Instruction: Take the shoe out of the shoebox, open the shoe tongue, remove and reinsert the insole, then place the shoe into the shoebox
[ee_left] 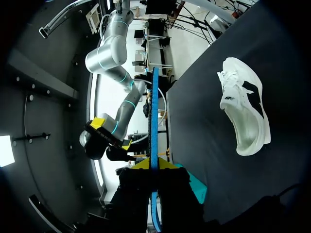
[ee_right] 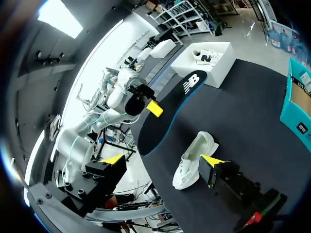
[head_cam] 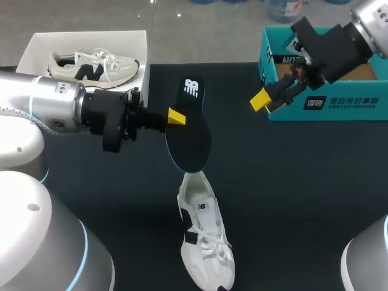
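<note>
Dark counter (head_cam: 303,194), white shoe (head_cam: 205,242) lying near left claw (head_cam: 176,117), which pinches black insole (head_cam: 189,130), right claw (ee_right: 163,160) spread wide by teal shoebox (head_cam: 339,104).

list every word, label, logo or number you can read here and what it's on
Little text is clear enough to quote.
insole: white logo mark near one end, no readable words
teal shoebox: white characters "得物" on the front wall and dark print on the flap, partly readable as "NO"
shoe in the white box: dark side emblem, no words
shoe on the table: small dark tongue tag, too small to read
</note>
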